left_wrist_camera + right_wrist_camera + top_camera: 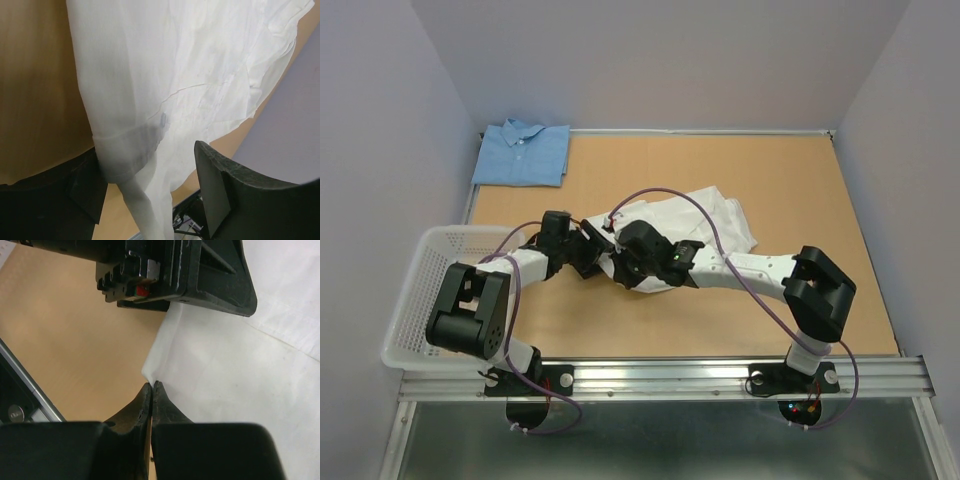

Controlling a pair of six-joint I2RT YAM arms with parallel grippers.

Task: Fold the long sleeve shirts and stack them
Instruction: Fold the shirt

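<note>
White crumpled button-up shirt (712,222) lies at the middle of the tan wooden tabletop (810,190), one cuffed sleeve (125,150) hanging between the spread fingers of the left hand (150,187), which is released. The right hand (152,386) is clenched, tips meeting at the shirt's edge; whether cloth is caught, I cannot tell. A light blue folded shirt (523,153) sits in the far left corner. A white plastic mesh basket (412,300) overhangs the left edge.

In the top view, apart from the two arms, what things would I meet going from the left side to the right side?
white mesh basket → light blue shirt, folded → white shirt, crumpled
</note>
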